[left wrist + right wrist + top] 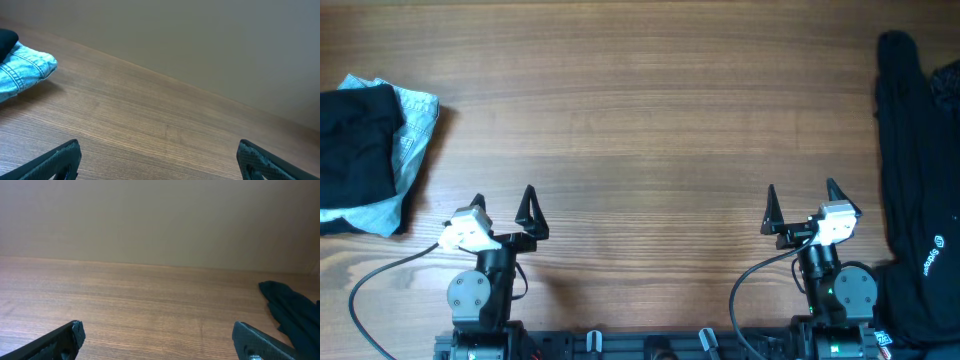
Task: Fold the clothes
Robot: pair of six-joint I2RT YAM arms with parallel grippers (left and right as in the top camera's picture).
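- Our left gripper (503,198) and right gripper (801,189) both stand wide open, empty.
- The clothes (918,170) lie crumpled along the right edge; we should pinch one hem and drag it toward the middle first.

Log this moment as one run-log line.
left pincer: open, empty | right pincer: open, empty | black garment: crumpled, far right | black-on-denim pile: far left | phase: no grasp

Black garment (918,170) partly beyond the overhead view's right edge, its white lettering (927,262) illegibly small.
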